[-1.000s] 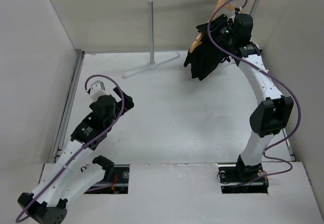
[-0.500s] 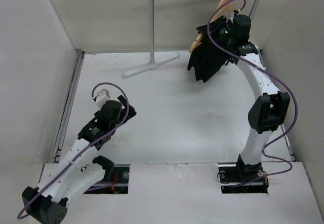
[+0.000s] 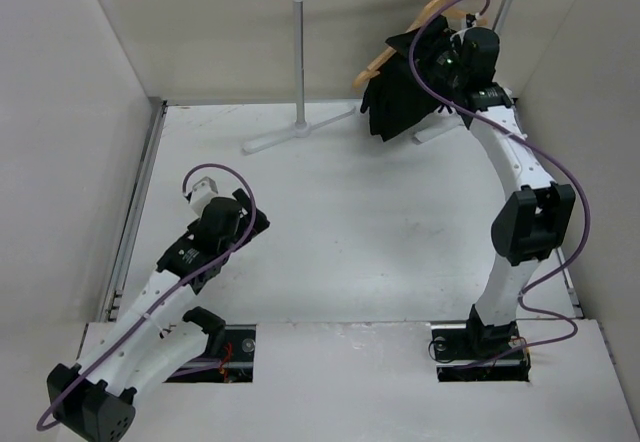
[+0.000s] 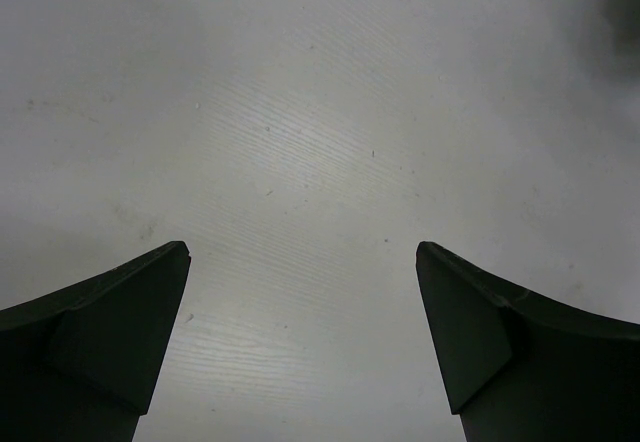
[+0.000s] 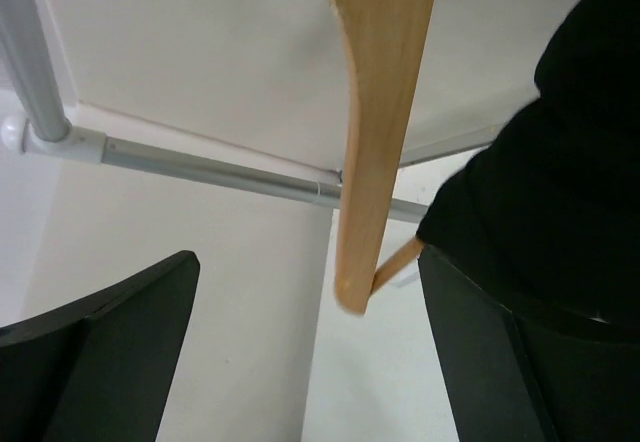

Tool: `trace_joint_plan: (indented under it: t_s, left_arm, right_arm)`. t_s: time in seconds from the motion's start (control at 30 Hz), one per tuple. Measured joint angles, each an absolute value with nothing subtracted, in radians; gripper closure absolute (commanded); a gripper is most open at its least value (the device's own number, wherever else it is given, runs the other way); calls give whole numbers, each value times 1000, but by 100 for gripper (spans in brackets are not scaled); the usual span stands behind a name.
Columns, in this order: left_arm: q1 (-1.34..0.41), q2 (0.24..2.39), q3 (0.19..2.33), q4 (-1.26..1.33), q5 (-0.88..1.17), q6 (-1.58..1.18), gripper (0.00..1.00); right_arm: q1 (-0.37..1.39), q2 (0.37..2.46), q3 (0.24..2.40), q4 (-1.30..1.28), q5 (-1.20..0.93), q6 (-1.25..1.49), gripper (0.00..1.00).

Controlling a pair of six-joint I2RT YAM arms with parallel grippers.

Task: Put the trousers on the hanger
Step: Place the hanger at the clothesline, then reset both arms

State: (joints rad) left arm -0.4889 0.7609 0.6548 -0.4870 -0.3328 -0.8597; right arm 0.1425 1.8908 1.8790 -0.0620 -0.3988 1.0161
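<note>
Up at the back right of the table, the right arm reaches high, its end effector right beside the hanger. The wrist view shows its fingers spread wide. One tan arm of the hanger comes down between them, and neither finger touches the wood. The black cloth fills the right side of that view, lying against the right-hand finger, but nothing is pinched.

The trousers hang in a dark bunch from the hanger, off the table and just in front of the right wrist. In the wrist view the thin wooden crossbar runs straight into the cloth and disappears there. From above, the hanger sits tilted, with one tan shoulder sticking out to the left of the garment and the other showing above it. Its thin hook runs up to the top bar of the grey rail stand.

Over on the left, the left arm lies low and well apart from all this. Its end effector is angled down at bare table with both fingers splayed and nothing between them. The white surface fills its wrist view.
</note>
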Motion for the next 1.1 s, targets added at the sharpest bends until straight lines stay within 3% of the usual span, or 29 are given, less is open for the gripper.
trace_joint_plan:
  t_s: [0.37,0.6,0.83,1.1]
  left_arm:
    - [-460,873,712,-480,-293,-860,0]
    - [-463,1019,790,-459,-268,-858,0]
    - [-473,1150,828,-462,-245,-854,0]
    - [-489,1204,865,-483,-238,-831,0]
  right_arm:
    - [109,1625,1668,-146,-274,875,0]
    - [113,1346,1388,-348,-27,704,0]
    - [131,1225,1065,-580,213,632,0]
    - [215,950,816,-618,279,658,0]
